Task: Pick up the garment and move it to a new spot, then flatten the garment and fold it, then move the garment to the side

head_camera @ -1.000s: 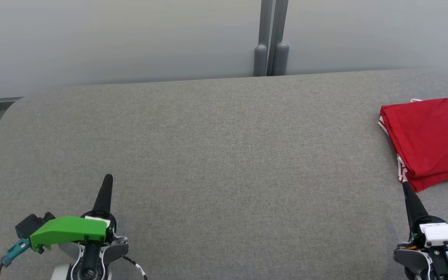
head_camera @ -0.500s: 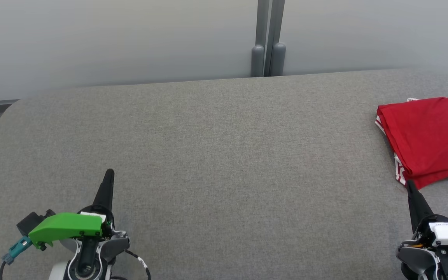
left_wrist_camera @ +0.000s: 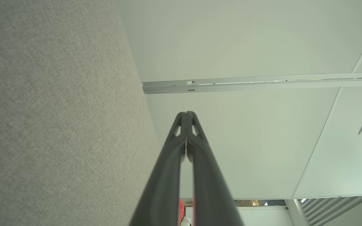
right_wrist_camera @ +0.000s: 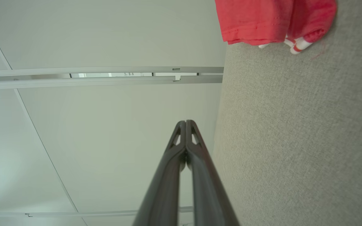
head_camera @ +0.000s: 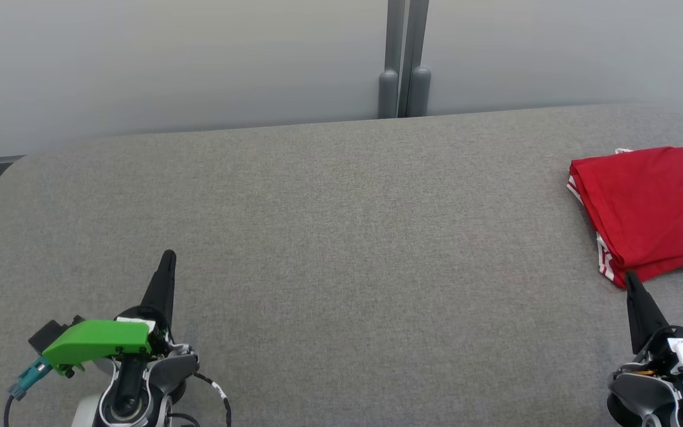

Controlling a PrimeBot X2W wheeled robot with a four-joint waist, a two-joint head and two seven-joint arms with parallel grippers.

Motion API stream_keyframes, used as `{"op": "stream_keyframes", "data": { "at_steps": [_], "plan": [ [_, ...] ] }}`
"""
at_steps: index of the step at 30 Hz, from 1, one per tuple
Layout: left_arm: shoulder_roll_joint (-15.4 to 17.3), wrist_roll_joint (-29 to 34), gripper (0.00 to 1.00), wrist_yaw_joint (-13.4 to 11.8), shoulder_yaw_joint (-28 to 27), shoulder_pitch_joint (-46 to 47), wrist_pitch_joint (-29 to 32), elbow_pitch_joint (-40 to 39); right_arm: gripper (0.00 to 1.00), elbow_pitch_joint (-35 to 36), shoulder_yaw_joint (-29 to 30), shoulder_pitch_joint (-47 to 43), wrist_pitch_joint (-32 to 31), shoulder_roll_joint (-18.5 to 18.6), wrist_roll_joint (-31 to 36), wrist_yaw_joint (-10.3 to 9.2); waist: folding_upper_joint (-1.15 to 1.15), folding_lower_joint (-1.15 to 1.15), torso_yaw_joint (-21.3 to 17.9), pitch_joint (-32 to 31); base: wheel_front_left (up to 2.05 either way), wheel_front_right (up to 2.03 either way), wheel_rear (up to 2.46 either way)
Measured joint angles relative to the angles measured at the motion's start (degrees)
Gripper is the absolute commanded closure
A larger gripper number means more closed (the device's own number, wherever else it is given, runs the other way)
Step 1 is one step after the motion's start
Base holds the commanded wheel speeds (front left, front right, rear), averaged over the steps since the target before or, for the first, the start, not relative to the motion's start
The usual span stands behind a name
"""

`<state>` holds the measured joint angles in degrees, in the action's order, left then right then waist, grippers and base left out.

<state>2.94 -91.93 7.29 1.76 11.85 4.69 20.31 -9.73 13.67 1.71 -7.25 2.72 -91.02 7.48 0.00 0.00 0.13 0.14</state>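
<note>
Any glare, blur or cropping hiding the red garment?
Head view: soft, even light, no glare; the garment is sharp but cut by the right edge. Right wrist view: its hem is cropped at the top; the right gripper softens toward the lens. Left wrist view: pale greenish cast.

The red garment [head_camera: 650, 207] lies folded flat at the table's [head_camera: 341, 237] far right, white-striped trim and dark lettering showing.

One red garment [head_camera: 644, 207], apparently a single piece; one grey table [head_camera: 341, 237]; two grippers in all, left gripper [head_camera: 167, 256] and right gripper [head_camera: 631, 277].
</note>
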Motion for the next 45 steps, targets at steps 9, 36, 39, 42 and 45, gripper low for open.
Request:
{"op": "stream_keyframes", "data": {
  "at_steps": [9, 36, 39, 42, 45],
  "plan": [
    [-0.1, -1.4, 1.00, 0.0, -0.1, 0.5, 0.3, 0.0, 1.00, 0.2, 0.2, 0.0, -0.3, 0.0, -1.6, 0.00, 0.00, 0.00, -0.2, 0.0, 0.00, 0.00, 0.00],
    [-0.1, -1.4, 1.00, 0.0, -0.1, 0.5, 0.3, -0.1, 1.00, 0.2, 0.2, -0.1, -0.3, 0.0, -1.6, 0.00, 0.00, 0.00, -0.2, 0.0, 0.00, 0.00, 0.00],
    [-0.1, -1.4, 1.00, 0.0, -0.1, 0.5, 0.3, -0.1, 1.00, 0.2, 0.2, -0.1, -0.3, 0.0, -1.6, 0.00, 0.00, 0.00, -0.2, 0.0, 0.00, 0.00, 0.00],
    [-0.1, -1.4, 1.00, 0.0, -0.1, 0.5, 0.3, -0.1, 1.00, 0.2, 0.2, -0.1, -0.3, 0.0, -1.6, 0.00, 0.00, 0.00, -0.2, 0.0, 0.00, 0.00, 0.00],
    [-0.1, -1.4, 1.00, 0.0, -0.1, 0.5, 0.3, -0.1, 1.00, 0.2, 0.2, -0.1, -0.3, 0.0, -1.6, 0.00, 0.00, 0.00, -0.2, 0.0, 0.00, 0.00, 0.00]
  ]
}}
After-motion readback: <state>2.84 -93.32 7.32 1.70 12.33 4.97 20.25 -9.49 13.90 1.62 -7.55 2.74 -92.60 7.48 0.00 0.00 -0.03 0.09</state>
